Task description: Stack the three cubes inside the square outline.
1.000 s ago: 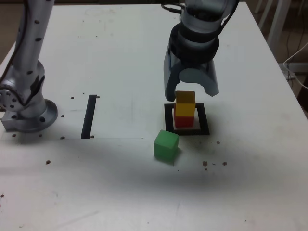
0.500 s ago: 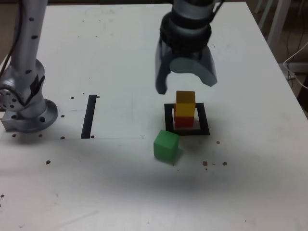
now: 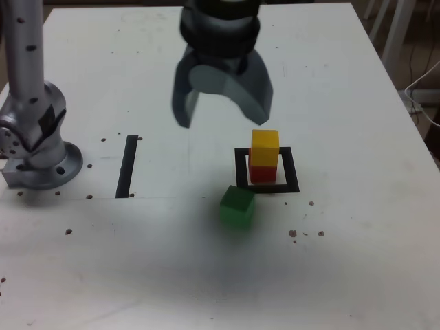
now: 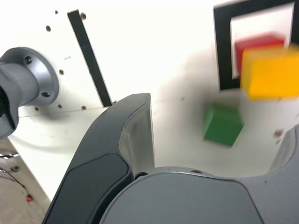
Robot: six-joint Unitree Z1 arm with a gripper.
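Note:
The yellow cube (image 3: 265, 146) stands on the red cube (image 3: 262, 173) inside the black square outline (image 3: 240, 169). Just in front of the outline, toward the exterior view's left, the green cube (image 3: 237, 206) lies alone on the table. My gripper (image 3: 221, 117) hangs open and empty in the air, behind the stack and to its left in the exterior view, touching nothing. The wrist view looks down past one dark finger (image 4: 135, 135) at the green cube (image 4: 223, 124), the yellow cube (image 4: 273, 70), the red cube (image 4: 257, 44) and the outline (image 4: 224, 51).
A straight black strip (image 3: 127, 165) lies on the white table at the exterior view's left. The arm's grey base (image 3: 38, 161) stands beside it near the table's left edge. Small dark specks dot the surface.
My gripper rose and swung to the exterior view's left. No cube moved.

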